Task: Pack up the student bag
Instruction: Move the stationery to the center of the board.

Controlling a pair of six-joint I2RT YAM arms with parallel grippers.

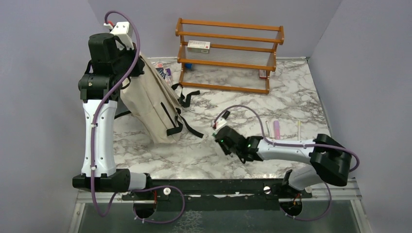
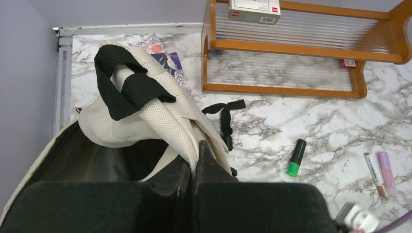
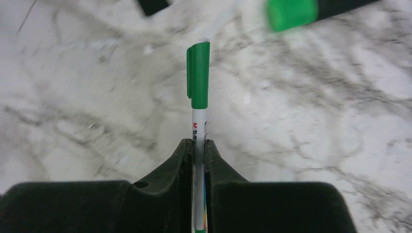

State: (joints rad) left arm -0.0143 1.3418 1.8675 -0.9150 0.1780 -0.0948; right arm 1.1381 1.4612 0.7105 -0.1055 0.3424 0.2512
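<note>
Even, bright light, soft shadows (right wrist view motion-blurred toward its top)

Cream canvas student bag [image 1: 145, 104], black-strapped, hangs tilted, mouth open, far left.

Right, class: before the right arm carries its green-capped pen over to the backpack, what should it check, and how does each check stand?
1. Pen grip: the green-capped pen sits clamped in the right gripper: ok.
2. Bag hold: the left gripper is shut on the student bag, holding its cream fabric up: ok.
3. Bag mouth open, dark lining showing: ok.
4. Free room inside the bag: cannot tell.
5. Low route to the bag: not ok, a black strap trails across the table in between.
</note>
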